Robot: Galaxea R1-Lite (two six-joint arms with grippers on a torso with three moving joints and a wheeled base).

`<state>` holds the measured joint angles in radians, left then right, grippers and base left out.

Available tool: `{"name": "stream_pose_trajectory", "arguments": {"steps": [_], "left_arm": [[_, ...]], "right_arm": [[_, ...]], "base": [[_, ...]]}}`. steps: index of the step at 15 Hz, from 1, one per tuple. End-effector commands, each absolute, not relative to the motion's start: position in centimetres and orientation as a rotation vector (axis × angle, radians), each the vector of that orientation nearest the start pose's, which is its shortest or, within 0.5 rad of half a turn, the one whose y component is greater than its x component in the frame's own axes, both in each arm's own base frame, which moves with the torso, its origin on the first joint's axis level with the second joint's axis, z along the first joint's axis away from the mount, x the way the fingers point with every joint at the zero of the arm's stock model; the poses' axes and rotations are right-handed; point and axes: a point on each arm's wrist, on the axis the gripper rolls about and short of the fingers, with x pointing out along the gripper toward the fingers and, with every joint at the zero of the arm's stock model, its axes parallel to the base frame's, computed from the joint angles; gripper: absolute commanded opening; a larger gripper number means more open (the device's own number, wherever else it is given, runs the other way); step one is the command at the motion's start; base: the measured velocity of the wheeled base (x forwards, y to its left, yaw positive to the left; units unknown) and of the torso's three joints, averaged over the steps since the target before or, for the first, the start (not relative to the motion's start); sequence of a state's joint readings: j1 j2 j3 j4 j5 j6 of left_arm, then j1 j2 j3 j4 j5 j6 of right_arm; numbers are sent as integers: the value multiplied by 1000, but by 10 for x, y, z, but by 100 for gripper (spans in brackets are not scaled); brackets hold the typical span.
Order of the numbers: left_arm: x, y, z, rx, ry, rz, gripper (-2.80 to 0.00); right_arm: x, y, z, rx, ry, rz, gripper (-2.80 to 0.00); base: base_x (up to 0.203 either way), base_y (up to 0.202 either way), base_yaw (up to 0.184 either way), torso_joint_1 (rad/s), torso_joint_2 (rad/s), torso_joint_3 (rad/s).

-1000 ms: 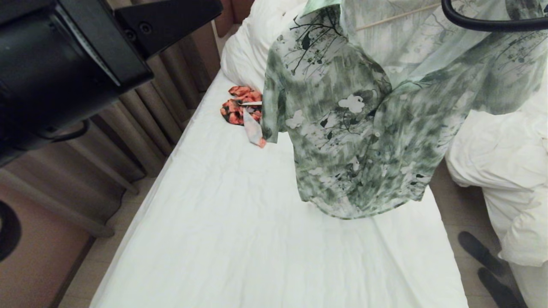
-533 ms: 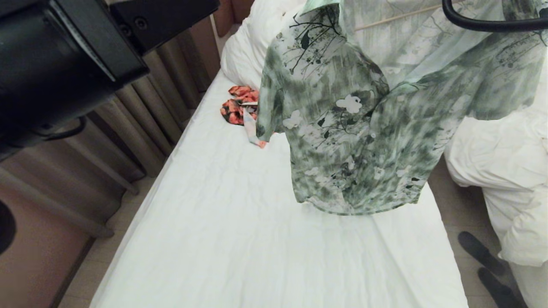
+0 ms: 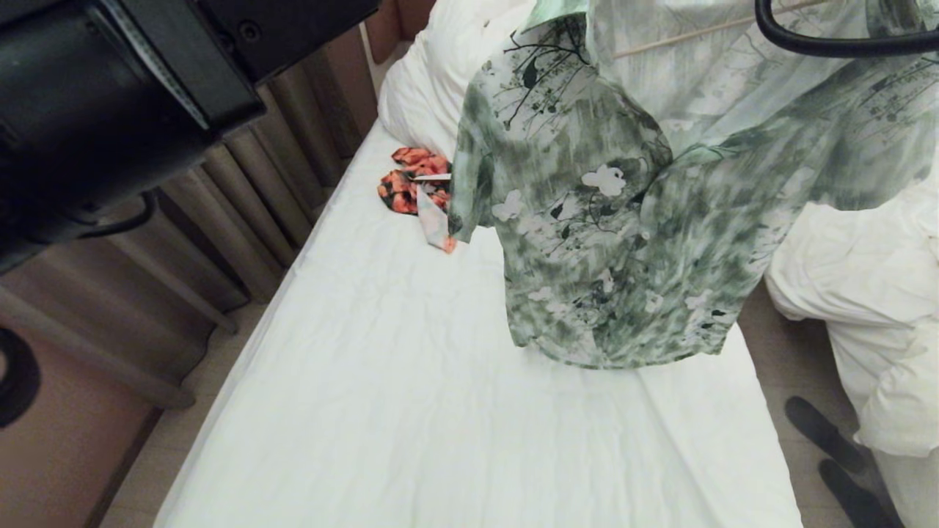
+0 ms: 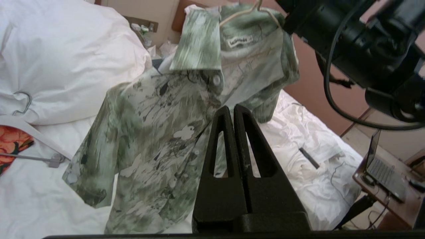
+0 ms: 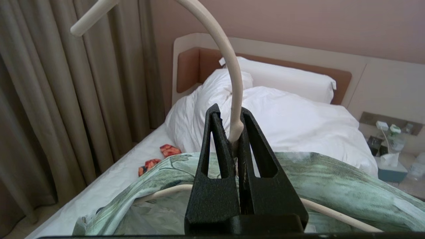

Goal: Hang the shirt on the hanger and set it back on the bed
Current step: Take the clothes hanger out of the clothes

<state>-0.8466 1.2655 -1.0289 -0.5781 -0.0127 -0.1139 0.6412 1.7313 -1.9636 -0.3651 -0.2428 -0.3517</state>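
The green and white floral shirt [image 3: 609,220] hangs open-fronted on the thin cream hanger [image 3: 682,33], above the white-sheeted bed [image 3: 411,425], with its hem just over the sheet. My right gripper [image 5: 230,114] is shut on the hanger [image 5: 229,66] at the base of its curved hook, and the shirt's collar [image 5: 332,179] is draped just below it. My left gripper [image 4: 231,109] is shut with nothing in it and stands in the air close in front of the shirt [image 4: 149,132]. The left arm [image 3: 110,95] fills the head view's upper left corner.
An orange-red garment [image 3: 411,187] on a broad white hanger lies near the big pillows [image 3: 425,88]. Curtains [image 3: 279,183] line the bed's left side. A second bed with heaped bedding [image 3: 866,279] stands on the right. Dark slippers [image 3: 829,440] lie in the aisle between the beds.
The hanging shirt swayed a little to the left and has swung back. Both arms have stayed about where they were.
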Motion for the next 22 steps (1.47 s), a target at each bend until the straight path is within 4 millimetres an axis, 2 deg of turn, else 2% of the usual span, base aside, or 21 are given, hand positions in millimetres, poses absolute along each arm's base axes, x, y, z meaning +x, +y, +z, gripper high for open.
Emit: {"name": "stream_pose_trajectory", "arguments": {"steps": [1,6,8,11,12,15,19,22], "left_arm": [[130,-148,354,-261,-270,-869,-280],[144,-171,339,-258,-199,-873,-280],[153,-185,328,-244,-165,-873,-280],[165,-199,314,-229,-140,-869,-280],[166,-200,313,-228,-136,-866,0],[170,-209,306,-218,-112,-867,0],[176,-211,308,-224,-126,-809,0],[182,-219,304,-238,-147,-771,0]], "right_arm": [[231,168,467,-80,-599,285,-280],[233,190,456,-72,-552,310,-280],[233,201,449,-64,-520,300,-280],[232,204,448,-59,-512,298,-280],[233,205,447,-61,-507,296,-280],[234,208,442,-64,-494,303,-280],[232,215,440,-42,-485,330,-280],[229,227,436,-37,-479,366,-280]], "base": [[0,0,0,0,0,0],[0,0,0,0,0,0],[0,0,0,0,0,0],[0,0,0,0,0,0],[0,0,0,0,0,0],[0,0,0,0,0,0],[0,0,0,0,0,0],[0,0,0,0,0,0]]}}
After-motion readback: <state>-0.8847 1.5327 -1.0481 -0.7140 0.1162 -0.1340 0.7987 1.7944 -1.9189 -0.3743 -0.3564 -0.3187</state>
